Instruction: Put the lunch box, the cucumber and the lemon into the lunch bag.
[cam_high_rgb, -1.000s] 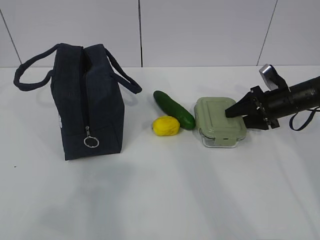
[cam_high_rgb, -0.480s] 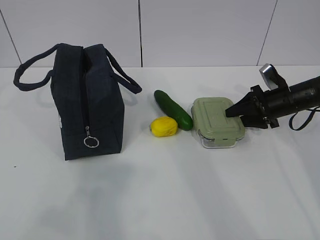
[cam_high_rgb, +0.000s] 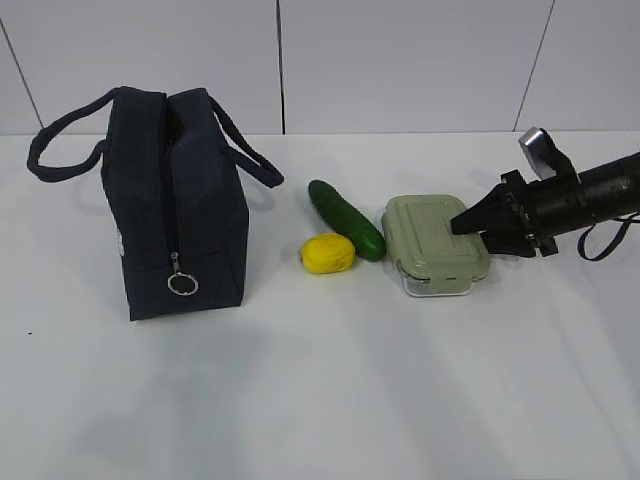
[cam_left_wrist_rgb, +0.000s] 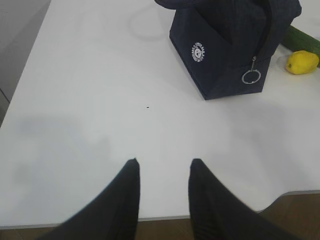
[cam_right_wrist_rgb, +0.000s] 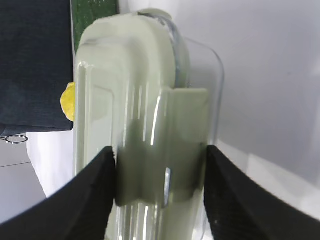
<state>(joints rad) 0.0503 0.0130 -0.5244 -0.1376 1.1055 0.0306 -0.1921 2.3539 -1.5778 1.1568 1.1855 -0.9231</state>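
lunch box (cam_high_rgb: 436, 243) nudged left | right end effector (cam_high_rgb: 462, 224) pinching its end | left end effector (cam_left_wrist_rgb: 164, 172) spread

The right end effector (cam_high_rgb: 470, 221) reaches in low from the bench's right edge, fingers (cam_right_wrist_rgb: 97, 200) clamped on the lunch box (cam_high_rgb: 435, 243). The left end effector (cam_left_wrist_rgb: 162, 172) hovers over the near-left corner, fingers parted, empty.
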